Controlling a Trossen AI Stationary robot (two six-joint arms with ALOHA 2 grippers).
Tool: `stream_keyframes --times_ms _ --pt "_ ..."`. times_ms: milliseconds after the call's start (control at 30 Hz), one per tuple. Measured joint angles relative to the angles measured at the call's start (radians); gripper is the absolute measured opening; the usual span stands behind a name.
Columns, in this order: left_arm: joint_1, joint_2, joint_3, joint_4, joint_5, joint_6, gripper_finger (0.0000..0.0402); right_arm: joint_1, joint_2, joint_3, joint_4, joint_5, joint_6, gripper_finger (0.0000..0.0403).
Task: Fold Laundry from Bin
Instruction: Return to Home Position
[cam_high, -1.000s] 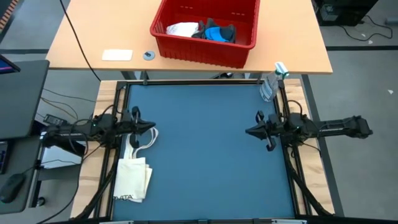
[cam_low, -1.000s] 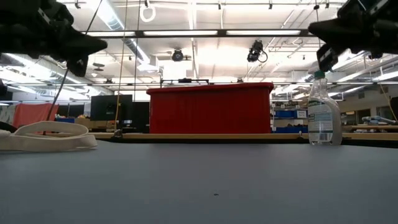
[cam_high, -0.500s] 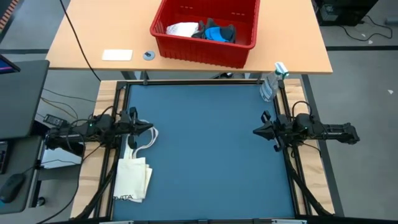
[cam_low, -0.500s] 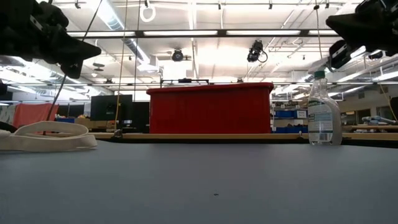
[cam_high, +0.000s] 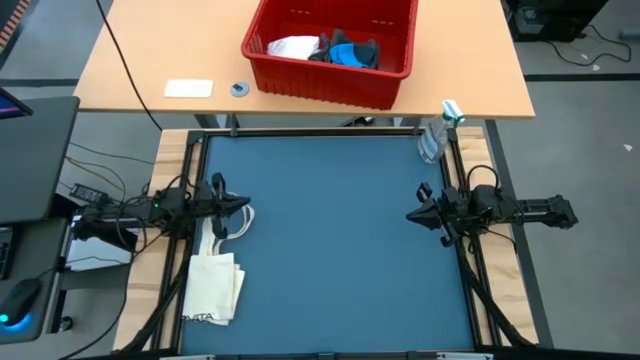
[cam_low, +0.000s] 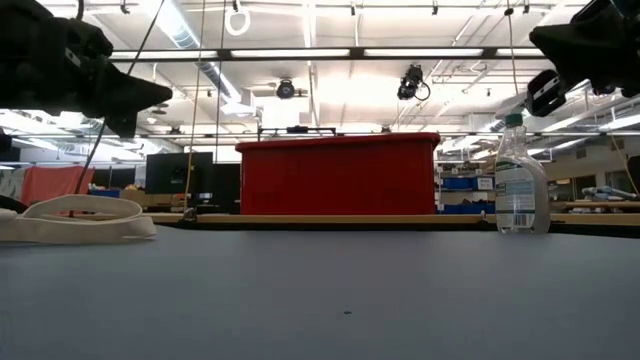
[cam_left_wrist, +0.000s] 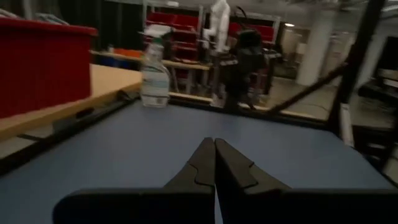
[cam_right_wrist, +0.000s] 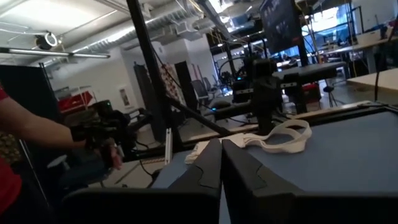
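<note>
Laundry (cam_high: 330, 48) location, please. (Floor)

I see it crumpled inside the red bin (cam_high: 300, 85), which stands on the wooden surface (cam_high: 140, 60) beyond the blue surface (cam_high: 330, 240). Nothing of it lies on the blue one. (Operator)

Finger state? (Floor)

The left gripper (cam_high: 244, 207) hangs at the left edge of the blue surface and the right gripper (cam_high: 409, 216) at the right edge. Each wrist view shows its fingers (cam_left_wrist: 202, 163) (cam_right_wrist: 208, 167) clenched tip to tip, grasping nothing. (Operator)

Hazards? (Floor)

I judge two.
1. The tote bag (cam_high: 213, 285) has its handle loops just beside the left gripper. If I lower that arm while homing, a loop could snag and the bag would drag.
2. The spray bottle (cam_high: 435, 135) stands at the corner near the right arm. A wide swing could tip it.

I judge the bin to be out of risk, well apart from both arms. (Operator)
</note>
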Motion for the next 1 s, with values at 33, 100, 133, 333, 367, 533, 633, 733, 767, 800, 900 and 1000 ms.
stream_keyframes --times_ms 33,100,133,333,367,533,633,733,767,800,900,1000 --pt "0.001 0.000 0.000 0.001 -0.011 0.001 0.0004 0.000 0.000 0.000 -0.003 0.000 0.000 0.0018" --pt "0.000 0.000 0.000 -0.008 -0.015 -0.023 0.0005 0.000 0.000 0.000 -0.002 0.000 0.000 0.0031" --pt "0.001 0.000 0.000 -0.013 -0.015 -0.038 0.0005 0.000 0.000 0.000 -0.002 0.000 -0.002 0.0037" --pt "0.000 0.000 0.000 -0.015 -0.015 -0.021 0.0005 0.000 0.000 0.000 -0.002 0.000 -0.005 0.0050" --pt "0.000 0.000 0.000 -0.014 -0.015 -0.019 0.0005 0.000 0.000 0.000 -0.002 0.000 -0.005 0.0050" --pt "0.000 0.000 0.000 -0.014 -0.015 -0.024 0.0005 0.000 0.000 0.000 -0.002 0.000 -0.006 0.0049" --pt "0.001 0.000 0.000 -0.014 -0.015 -0.023 0.0005 0.000 0.000 0.000 -0.002 0.000 -0.007 0.0049" --pt "0.000 0.000 -0.001 -0.014 -0.015 -0.024 0.0005 0.000 0.000 0.000 -0.002 0.000 -0.007 0.0049" --pt "0.001 0.000 -0.001 -0.014 -0.015 -0.024 0.0005 0.000 0.000 0.000 -0.002 0.000 -0.007 0.0049" --pt "0.000 0.000 -0.001 -0.014 -0.015 -0.024 0.0005 0.000 0.000 0.000 -0.002 0.000 -0.007 0.0049" --pt "0.000 0.000 -0.001 -0.014 -0.015 -0.024 0.0005 0.000 0.000 0.000 -0.002 0.000 -0.007 0.0049" --pt "0.000 0.000 -0.001 -0.014 -0.015 -0.024 0.0005 0.000 0.000 0.000 -0.002 0.000 -0.007 0.0049"
